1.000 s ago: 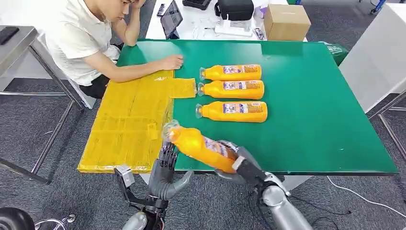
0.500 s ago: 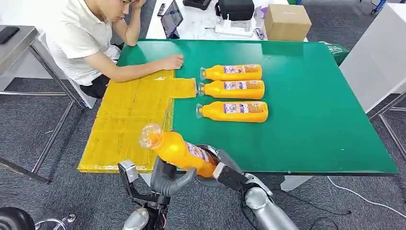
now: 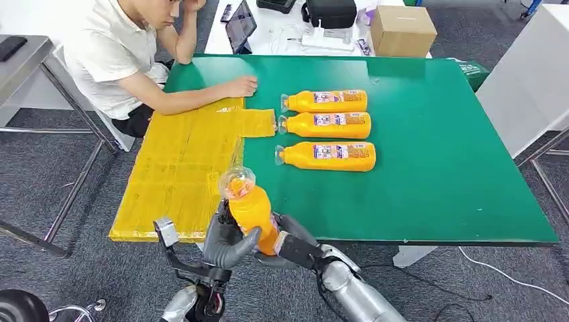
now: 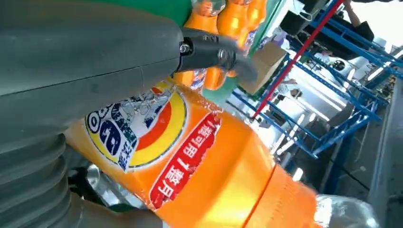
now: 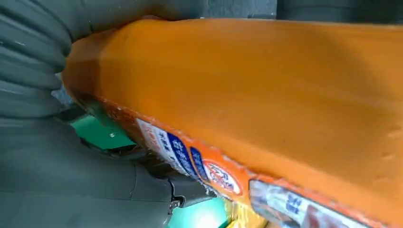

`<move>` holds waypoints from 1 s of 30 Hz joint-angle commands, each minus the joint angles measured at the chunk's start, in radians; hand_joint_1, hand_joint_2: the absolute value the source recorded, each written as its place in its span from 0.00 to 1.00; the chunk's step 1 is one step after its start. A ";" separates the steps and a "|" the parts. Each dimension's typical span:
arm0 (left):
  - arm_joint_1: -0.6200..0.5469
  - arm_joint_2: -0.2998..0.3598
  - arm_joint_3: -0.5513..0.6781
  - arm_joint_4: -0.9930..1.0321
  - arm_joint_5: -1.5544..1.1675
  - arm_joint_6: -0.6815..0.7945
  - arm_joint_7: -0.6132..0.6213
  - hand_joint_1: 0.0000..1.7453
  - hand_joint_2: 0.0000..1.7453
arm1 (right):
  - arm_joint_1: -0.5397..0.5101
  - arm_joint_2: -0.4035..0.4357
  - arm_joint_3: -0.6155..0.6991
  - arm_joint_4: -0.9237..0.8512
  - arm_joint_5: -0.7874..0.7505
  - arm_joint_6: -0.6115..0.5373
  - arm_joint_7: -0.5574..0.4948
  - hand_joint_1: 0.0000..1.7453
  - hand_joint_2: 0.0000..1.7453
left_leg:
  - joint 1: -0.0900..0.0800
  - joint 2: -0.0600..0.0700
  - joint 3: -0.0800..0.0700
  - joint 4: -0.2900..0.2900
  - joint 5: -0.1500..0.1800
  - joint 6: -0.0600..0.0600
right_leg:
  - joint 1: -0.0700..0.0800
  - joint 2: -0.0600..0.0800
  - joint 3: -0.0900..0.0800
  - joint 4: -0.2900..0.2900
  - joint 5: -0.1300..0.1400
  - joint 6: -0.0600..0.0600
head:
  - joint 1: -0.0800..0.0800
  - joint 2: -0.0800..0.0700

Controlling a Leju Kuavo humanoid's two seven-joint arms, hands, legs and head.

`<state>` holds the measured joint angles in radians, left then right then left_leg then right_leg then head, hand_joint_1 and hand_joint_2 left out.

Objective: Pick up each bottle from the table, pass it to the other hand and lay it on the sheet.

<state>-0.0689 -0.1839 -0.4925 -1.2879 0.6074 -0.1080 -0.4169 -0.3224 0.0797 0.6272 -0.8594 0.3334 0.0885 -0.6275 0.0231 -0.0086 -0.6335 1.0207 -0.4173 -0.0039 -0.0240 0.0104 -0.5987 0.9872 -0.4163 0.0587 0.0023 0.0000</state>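
Note:
An orange drink bottle [image 3: 251, 209] stands almost upright over the table's near edge, clear cap up. My left hand [image 3: 225, 241] wraps its body from the left, and my right hand [image 3: 290, 247] grips its lower end from the right. In the left wrist view the thumb of the left hand [image 4: 71, 71] lies across the labelled bottle [image 4: 190, 156]. The right wrist view looks close along the bottle [image 5: 261, 80] beside the right hand [image 5: 47, 142]. The yellow sheet [image 3: 181, 161] covers the table's left part. Three more bottles [image 3: 327, 101], [image 3: 327, 125], [image 3: 329, 155] lie on their sides mid-table.
The green table [image 3: 436, 134] has bare room on its right half. A person [image 3: 114, 54] sits at the far left corner, a hand [image 3: 240, 87] resting on the sheet's far end. Behind the table stand a cardboard box [image 3: 401, 30] and a tablet [image 3: 239, 27].
The bottle swung from tilted, neck pointing left, to nearly upright. My right arm carried it leftwards and my left hand closed around its body.

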 commanded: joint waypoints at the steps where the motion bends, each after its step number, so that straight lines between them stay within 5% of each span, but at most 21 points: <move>1: -0.051 0.010 -0.053 0.040 0.085 -0.116 0.064 1.00 1.00 | -0.044 0.038 0.135 0.166 0.008 0.004 -0.007 1.00 1.00 | 0.000 0.000 0.003 -0.001 -0.001 0.001 | 0.001 -0.002 0.003 -0.001 -0.001 -0.002 | 0.000 0.000; 16: -0.088 0.034 -0.149 0.122 -0.147 -0.054 0.013 1.00 1.00 | -0.044 0.020 0.118 0.094 -0.024 0.009 -0.013 1.00 1.00 | 0.000 0.000 0.004 0.000 -0.001 0.002 | 0.001 -0.002 0.004 -0.001 -0.001 -0.003 | 0.000 0.000; 21: -0.078 0.033 -0.130 0.091 -0.200 -0.001 -0.005 1.00 1.00 | -0.027 0.015 0.102 0.074 -0.032 0.001 -0.010 0.87 1.00 | 0.000 -0.001 0.003 0.000 -0.001 0.001 | 0.001 -0.002 0.003 0.000 -0.001 -0.003 | 0.000 0.000; 28: -0.070 0.017 -0.096 0.053 -0.295 0.140 -0.040 1.00 1.00 | 0.007 0.008 0.079 0.050 -0.039 -0.016 -0.005 0.86 1.00 | 0.000 -0.001 0.001 0.000 -0.001 0.001 | 0.000 -0.002 0.002 0.000 -0.001 -0.002 | 0.000 0.000; 29: -0.069 0.016 -0.093 0.048 -0.294 0.142 -0.039 1.00 1.00 | 0.008 0.009 0.078 0.049 -0.039 -0.016 -0.004 0.75 1.00 | 0.000 0.000 0.001 0.000 0.000 0.001 | 0.000 -0.001 0.001 0.000 0.000 -0.001 | 0.000 0.000; 30: -0.067 0.019 -0.092 0.039 -0.294 0.141 -0.039 1.00 1.00 | 0.011 0.011 0.074 0.048 -0.041 -0.017 -0.001 0.26 1.00 | 0.000 -0.001 0.002 0.000 -0.001 0.001 | 0.001 -0.002 0.003 0.000 -0.001 -0.002 | 0.000 0.000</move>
<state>-0.1000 -0.1591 -0.5386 -1.2432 0.3235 0.0203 -0.4620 -0.3245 0.0851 0.6641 -0.8038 0.2834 0.0725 -0.6424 0.0229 -0.0086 -0.6337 1.0207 -0.4175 -0.0039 -0.0242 0.0105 -0.5989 0.9872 -0.4163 0.0586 0.0023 0.0000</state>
